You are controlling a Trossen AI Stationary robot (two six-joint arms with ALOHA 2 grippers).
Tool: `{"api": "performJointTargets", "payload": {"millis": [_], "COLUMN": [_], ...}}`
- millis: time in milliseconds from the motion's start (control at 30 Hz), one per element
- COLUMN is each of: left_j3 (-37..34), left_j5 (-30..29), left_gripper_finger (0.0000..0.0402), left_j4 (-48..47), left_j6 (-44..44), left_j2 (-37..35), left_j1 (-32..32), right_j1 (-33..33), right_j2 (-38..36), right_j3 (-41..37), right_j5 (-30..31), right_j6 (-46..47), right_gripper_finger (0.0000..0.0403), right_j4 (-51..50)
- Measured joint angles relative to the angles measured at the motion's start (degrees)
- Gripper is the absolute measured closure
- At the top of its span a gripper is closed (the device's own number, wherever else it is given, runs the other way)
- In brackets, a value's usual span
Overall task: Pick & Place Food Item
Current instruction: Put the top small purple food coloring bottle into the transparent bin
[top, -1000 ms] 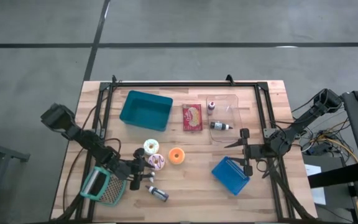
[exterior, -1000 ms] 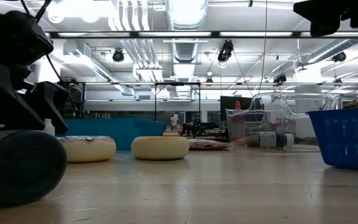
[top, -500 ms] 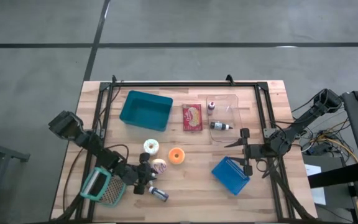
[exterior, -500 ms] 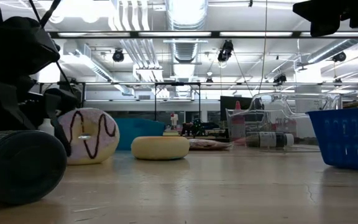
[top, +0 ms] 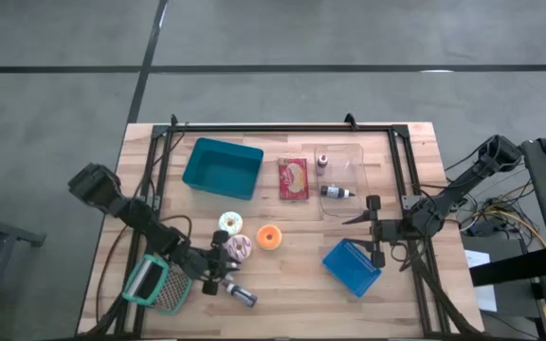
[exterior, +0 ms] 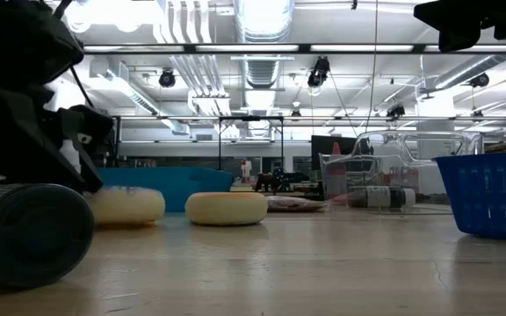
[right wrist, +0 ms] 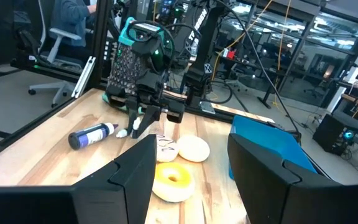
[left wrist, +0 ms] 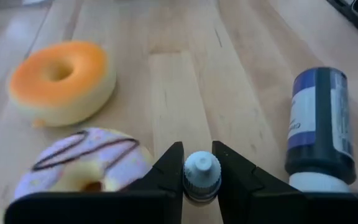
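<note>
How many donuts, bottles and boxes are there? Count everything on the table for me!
Donuts: 3 (white donut, striped donut, orange donut)
Bottles: 4 (white-capped bottle, dark bottle, tiny boxed bottle, larger boxed bottle)
Containers: 3 (teal bin, clear box, blue basket)
Red packet: 1
Grater: 1
Total: 12

No text, brand or number can be read in these pictures. The dark blue bottle (left wrist: 320,124) has a white label with small print, but the print is too blurred to read.
</note>
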Motion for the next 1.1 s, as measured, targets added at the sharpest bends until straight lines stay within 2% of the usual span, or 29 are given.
{"api": "performJointTargets", "payload": {"millis": [200,333,567,767,933,1100], "left_j3": [0.00,0.00,0.39,3.34,8.93,14.44], "left_j5": [-0.04,-2.87,-2.84,3.56,8.70,14.48], "left_gripper_finger": [0.0341,0.0341,0.0341,0.0341,0.0341,0.0341], "left_j4": [-0.67,-0.77,-0.64,-2.22,-6.95,-6.97], "left_j6": [2.22,4.15,11.22,19.38,27.53,34.37], "left_j2": [-1.60,-2.89,-6.35,-7.53,-7.42,-7.42], "left_j1": [0.47,1.38,6.42,15.36,23.39,30.20], "right_j1": [-0.02,-0.13,-1.97,-6.32,-10.52,-14.12], "right_j2": [0.01,0.02,1.26,5.88,10.53,14.62], "right_j3": [0.00,0.00,-0.55,-0.57,0.04,2.67], "right_j5": [0.00,0.00,0.04,-0.63,-2.79,-6.20], "right_j6": [0.15,0.49,3.04,5.85,7.32,5.75], "right_gripper_finger": [0.0209,0.0209,0.0209,0.0209,0.0209,0.0209], "right_j4": [0.04,0.02,-0.11,-0.02,0.20,0.41]}}
